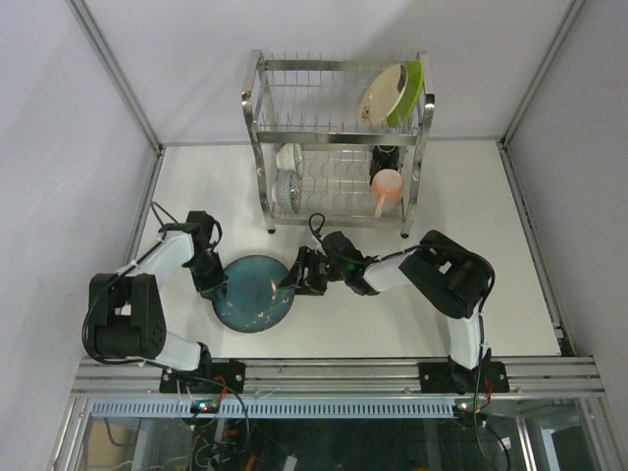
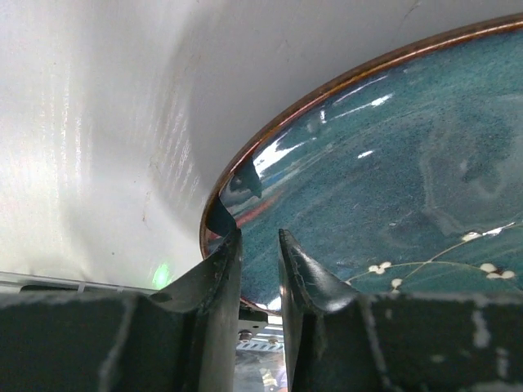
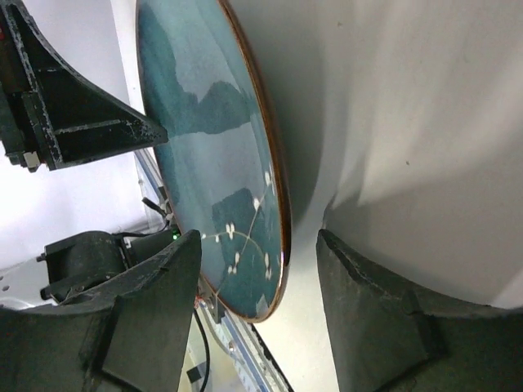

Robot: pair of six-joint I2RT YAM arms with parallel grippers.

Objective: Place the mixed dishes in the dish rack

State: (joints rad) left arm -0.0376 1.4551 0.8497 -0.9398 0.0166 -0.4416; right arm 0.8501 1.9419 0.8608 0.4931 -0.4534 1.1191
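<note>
The large blue-grey plate (image 1: 255,294) lies in front of the dish rack (image 1: 263,118), between my two grippers. My left gripper (image 1: 218,285) is at its left rim. In the left wrist view the gripper (image 2: 260,235) is part open at the rim of the plate (image 2: 392,163), one finger (image 2: 315,273) on its face. My right gripper (image 1: 292,278) is at the right rim. In the right wrist view it (image 3: 258,234) is open and straddles the rim of the plate (image 3: 204,122), which looks tilted, without touching it.
The rack's upper tier holds the cream plate (image 1: 383,95) and the lime-green plate (image 1: 412,88). The lower tier holds the cream mug (image 1: 289,157), the patterned bowl (image 1: 287,192), the pink mug (image 1: 388,186) and a dark dish (image 1: 386,157). White walls enclose the table (image 1: 491,285).
</note>
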